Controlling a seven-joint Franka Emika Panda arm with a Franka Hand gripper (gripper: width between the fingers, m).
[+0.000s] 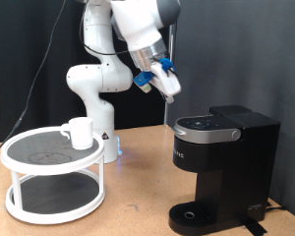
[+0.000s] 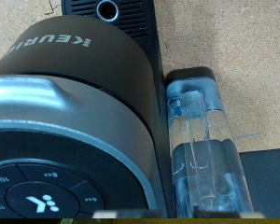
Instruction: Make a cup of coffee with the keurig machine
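Observation:
The black keurig machine [image 1: 221,162] stands on the wooden table at the exterior view's right, its lid down. My gripper [image 1: 173,93] hangs just above the machine's head, near its edge on the exterior view's left, with nothing seen in it. The white cup [image 1: 80,133] stands upright on the top shelf of a round white rack at the exterior view's left, far from the gripper. The wrist view looks down on the machine's lid [image 2: 75,103] with its button panel, the drip base [image 2: 107,9] and the clear water tank [image 2: 201,140]. The fingers do not show clearly there.
The white two-tier round rack [image 1: 54,162] takes up the table's left part in the exterior view. The robot's white base [image 1: 98,88] stands behind it. A black curtain hangs at the back. Bare wooden table [image 1: 138,202] lies between rack and machine.

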